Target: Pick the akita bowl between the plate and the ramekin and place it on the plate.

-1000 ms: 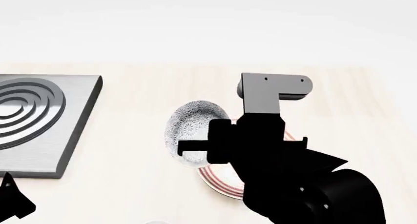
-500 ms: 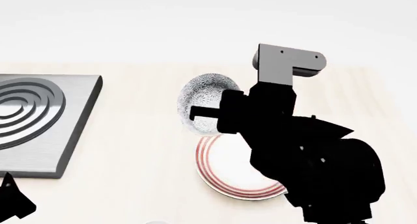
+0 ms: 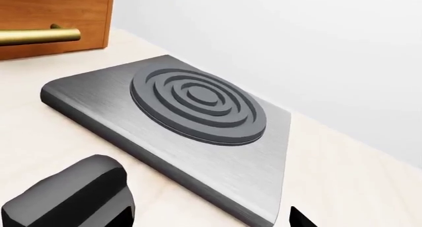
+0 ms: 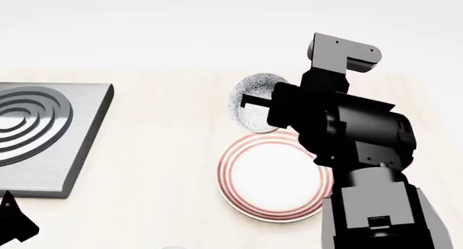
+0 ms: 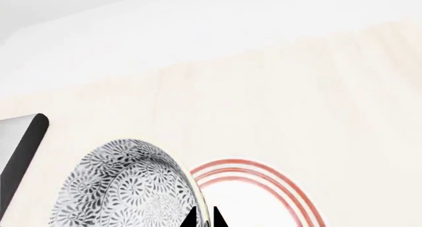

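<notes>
The akita bowl, speckled grey on white, hangs tilted in the air over the far edge of the plate. My right gripper is shut on its rim. In the right wrist view the two dark fingertips pinch the rim of the akita bowl, with the red-ringed plate on the counter beyond. The right arm covers the plate's right side in the head view. My left gripper sits low at the near left, open with only counter between its fingers. The ramekin's rim just shows at the bottom edge of the head view.
A brushed metal slab with raised concentric rings lies on the light wood counter at the left, right in front of the left gripper. A wooden cabinet front with a brass handle stands behind it. A pale wall bounds the counter's far edge.
My right arm has risen and swung toward the far right, carrying the bowl off the plate's left side to above its far edge. More of the plate shows. The left gripper stayed put.
</notes>
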Controlling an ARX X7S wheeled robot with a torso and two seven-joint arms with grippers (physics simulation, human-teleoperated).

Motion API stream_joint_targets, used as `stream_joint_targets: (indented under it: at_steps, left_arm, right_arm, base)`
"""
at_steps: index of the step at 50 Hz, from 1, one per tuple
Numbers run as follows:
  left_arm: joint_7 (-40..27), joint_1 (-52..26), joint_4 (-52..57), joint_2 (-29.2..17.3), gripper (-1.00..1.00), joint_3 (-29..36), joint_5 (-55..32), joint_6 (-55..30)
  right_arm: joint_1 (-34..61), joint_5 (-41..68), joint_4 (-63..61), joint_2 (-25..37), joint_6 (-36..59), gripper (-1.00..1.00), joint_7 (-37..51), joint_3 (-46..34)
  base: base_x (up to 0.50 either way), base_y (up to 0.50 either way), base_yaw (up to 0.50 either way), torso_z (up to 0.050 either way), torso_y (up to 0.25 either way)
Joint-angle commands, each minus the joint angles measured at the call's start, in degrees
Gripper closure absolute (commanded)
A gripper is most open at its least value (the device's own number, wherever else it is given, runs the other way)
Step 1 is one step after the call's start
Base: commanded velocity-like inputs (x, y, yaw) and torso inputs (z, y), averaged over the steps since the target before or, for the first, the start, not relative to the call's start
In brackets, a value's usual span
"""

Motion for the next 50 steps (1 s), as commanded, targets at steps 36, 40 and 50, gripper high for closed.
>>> stream_joint_targets:
  at_steps: [36,40,50]
  left_arm:
    - [-0.6,-0.9,-0.1,-0.4,-1.00,0.6,-0.5,-0.4]
    - [-0.4,-1.1,-0.7,-0.3,-1.00,0.7,-0.4,-0.1]
    - [-0.6,-1.0,-0.4,-0.4,-1.00,0.8,-0.5,-0.1]
  right_arm:
    - [-1.1,-29.6,6.0,-1.6,0.9,1.00,-5.4,34.0]
    - [-1.6,-30.1,6.0,-1.5,1.4,1.00,-5.1,35.2]
    - [-2.4,-30.7,6.0,-1.5,3.0,1.00,-4.1,37.5]
  base:
    - [0.00,0.00,0.00,0.000,0.000]
    - [0.00,0.00,0.00,0.000,0.000]
    - [0.00,0.00,0.00,0.000,0.001]
